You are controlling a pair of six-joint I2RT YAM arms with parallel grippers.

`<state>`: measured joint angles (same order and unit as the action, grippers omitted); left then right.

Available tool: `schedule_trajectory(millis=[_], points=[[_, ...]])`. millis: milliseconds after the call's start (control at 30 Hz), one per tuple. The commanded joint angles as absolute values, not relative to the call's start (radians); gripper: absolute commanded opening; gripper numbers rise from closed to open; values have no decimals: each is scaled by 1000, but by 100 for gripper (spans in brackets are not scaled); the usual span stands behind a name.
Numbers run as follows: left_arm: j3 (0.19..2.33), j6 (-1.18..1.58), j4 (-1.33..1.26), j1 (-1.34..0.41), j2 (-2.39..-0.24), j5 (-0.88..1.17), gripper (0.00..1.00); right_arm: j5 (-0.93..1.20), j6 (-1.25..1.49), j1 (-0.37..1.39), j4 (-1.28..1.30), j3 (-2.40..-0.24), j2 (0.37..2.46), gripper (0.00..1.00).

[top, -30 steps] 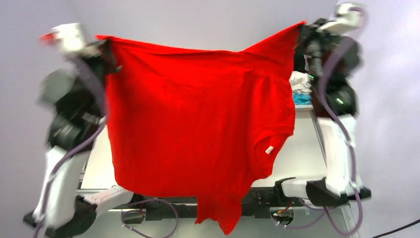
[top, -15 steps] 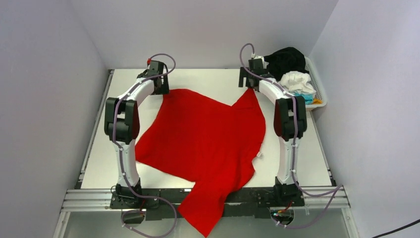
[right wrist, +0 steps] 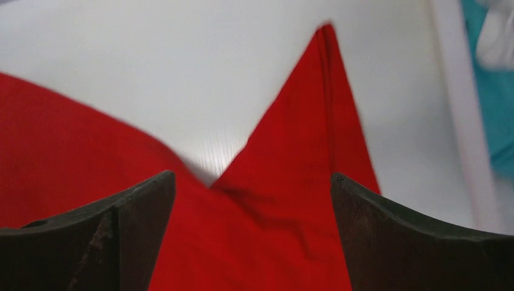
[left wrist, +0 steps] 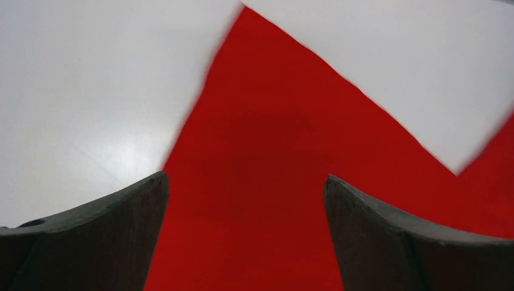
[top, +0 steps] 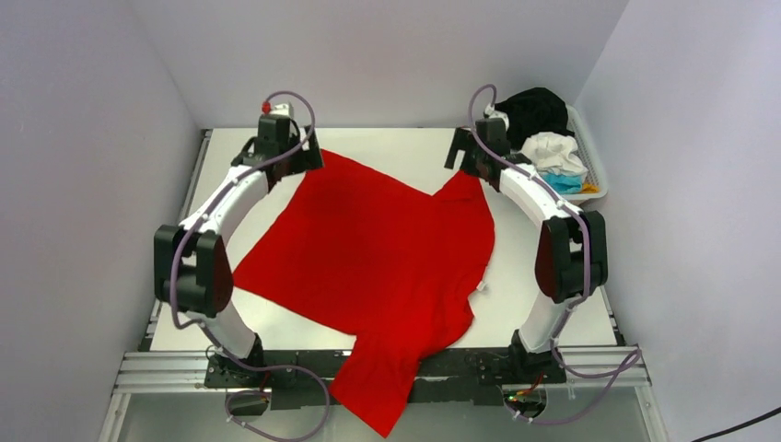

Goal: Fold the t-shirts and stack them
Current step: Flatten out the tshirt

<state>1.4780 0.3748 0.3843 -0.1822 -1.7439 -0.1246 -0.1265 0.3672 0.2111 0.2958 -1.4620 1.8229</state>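
The red t-shirt (top: pixel 378 258) lies spread on the white table (top: pixel 387 143), its lower part hanging over the near edge. My left gripper (top: pixel 295 157) hovers open above the shirt's far left corner (left wrist: pixel 254 151), nothing between its fingers (left wrist: pixel 115 224). The right gripper (top: pixel 470 157) stands open over the shirt's far right corner (right wrist: pixel 297 157), also holding nothing. A black t-shirt (top: pixel 534 106), a white one (top: pixel 551 147) and a turquoise one (top: pixel 564 182) sit bundled in the basket at the back right.
A white slatted basket (top: pixel 594 170) stands at the table's far right by the wall. Grey walls close in on three sides. Both arms arch over the table's left and right margins. Black rails run along the near edge (top: pixel 460 368).
A second ago both grippers held the red shirt up in the air. They have let it go; it now lies on the table and both grippers have opened and drawn back slightly.
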Motion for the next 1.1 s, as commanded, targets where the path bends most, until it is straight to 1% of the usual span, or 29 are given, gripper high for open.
schedule_trajectory(millis=[0, 133, 267, 500, 667, 900, 1067], points=[[1239, 436, 184, -262, -1641, 145, 99, -8, 564, 210, 185, -1255, 1773, 100], [1106, 463, 116, -318, -1652, 203, 99, 71, 605, 207, 126, -1242, 1838, 100], [1035, 485, 95, -327, -1680, 180, 99, 81, 627, 205, 107, -1274, 1926, 100], [945, 478, 85, -327, -1692, 121, 99, 87, 652, 203, 18, -1296, 2017, 100], [898, 477, 112, -327, -1688, 44, 99, 84, 650, 203, 6, -1362, 2067, 100], [869, 480, 121, -327, -1686, 14, 100, 114, 665, 203, -157, -1454, 2151, 100], [859, 481, 137, -327, -1669, 3, 99, 146, 690, 211, -199, -1618, 2284, 100]])
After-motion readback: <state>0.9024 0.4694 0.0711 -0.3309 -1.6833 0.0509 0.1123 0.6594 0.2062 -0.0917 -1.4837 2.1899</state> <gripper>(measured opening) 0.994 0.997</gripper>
